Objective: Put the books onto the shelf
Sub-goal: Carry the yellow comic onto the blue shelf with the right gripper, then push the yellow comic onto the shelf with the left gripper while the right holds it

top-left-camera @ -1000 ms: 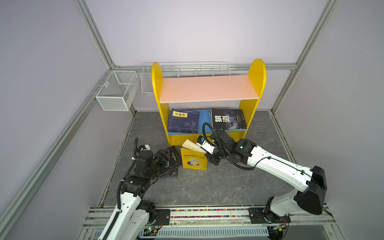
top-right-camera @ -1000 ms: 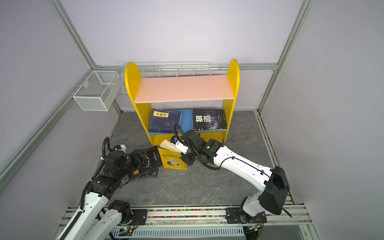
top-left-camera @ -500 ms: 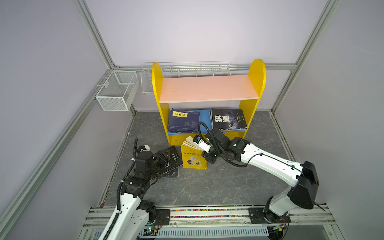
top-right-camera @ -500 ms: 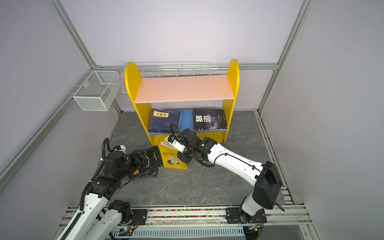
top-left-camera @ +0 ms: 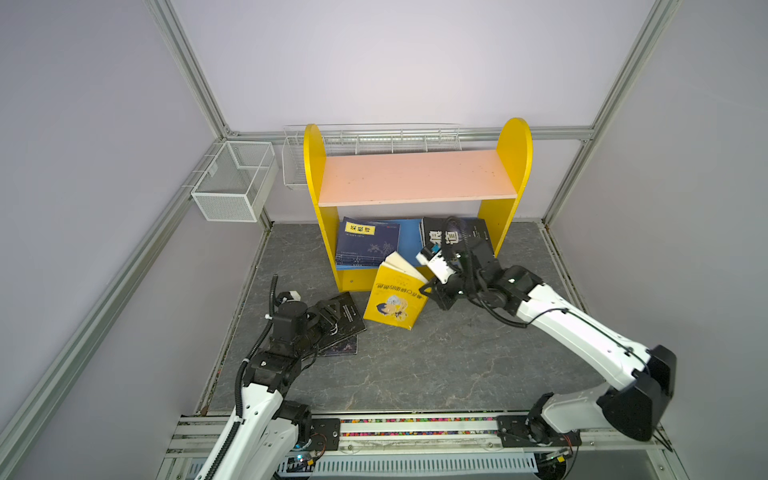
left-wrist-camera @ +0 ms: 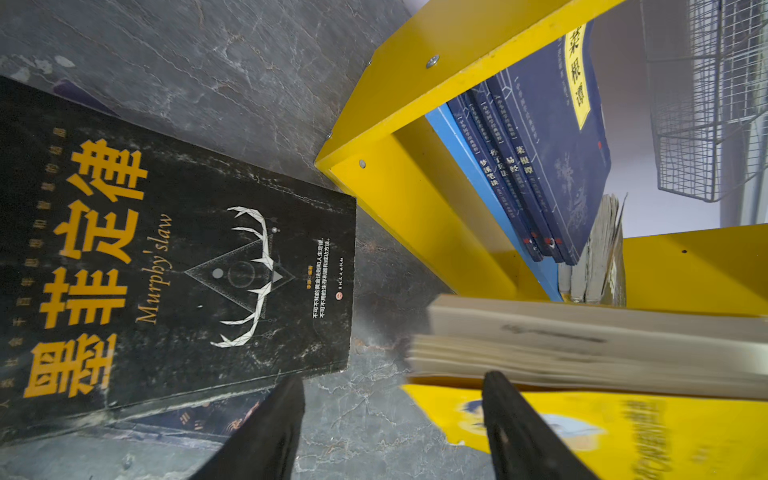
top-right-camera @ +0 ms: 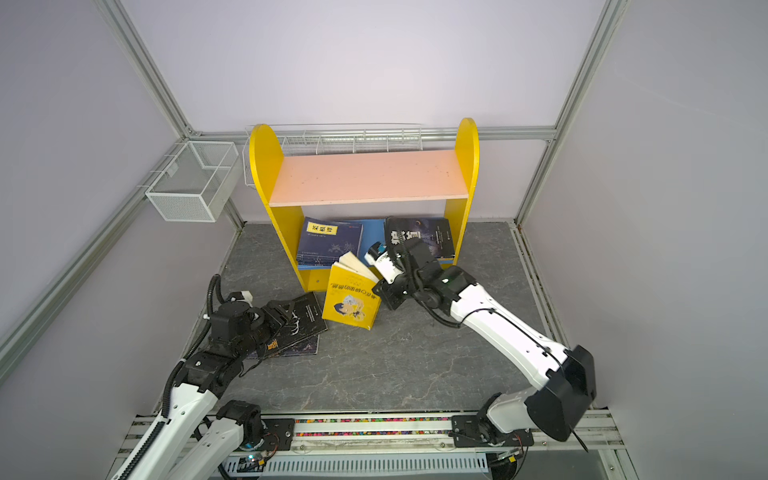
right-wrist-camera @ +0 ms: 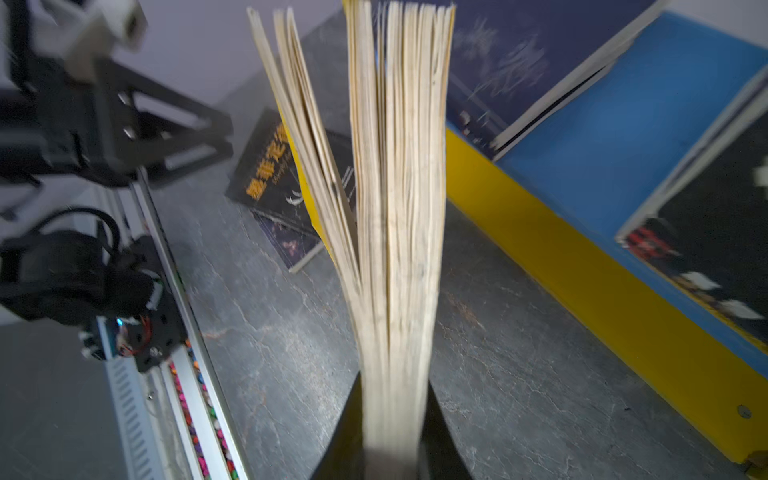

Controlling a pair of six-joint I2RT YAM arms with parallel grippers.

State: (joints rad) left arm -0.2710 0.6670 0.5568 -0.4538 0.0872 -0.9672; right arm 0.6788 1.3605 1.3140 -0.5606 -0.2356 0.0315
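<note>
At left, the left gripper (top-left-camera: pixel 329 316) hangs with jaws spread above a black book (top-left-camera: pixel 351 318) lying on the floor. To its right, the yellow book (top-left-camera: pixel 395 301) stands tilted just in front of the shelf (top-left-camera: pixel 315 178). The right gripper (top-left-camera: pixel 430 291) pinches the book's right edge.

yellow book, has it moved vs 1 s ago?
Yes. The yellow book, pinched by the right gripper, has tipped up: its top edge now overlaps the blue lower board; earlier it ended below it.

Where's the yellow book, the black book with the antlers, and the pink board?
yellow book (top-left-camera: pixel 395 301): a top view, front cover.
black book (left-wrist-camera: pixel 187 270): left wrist view, front cover.
pink board (top-left-camera: pixel 415 176): a top view, upper face.
</note>
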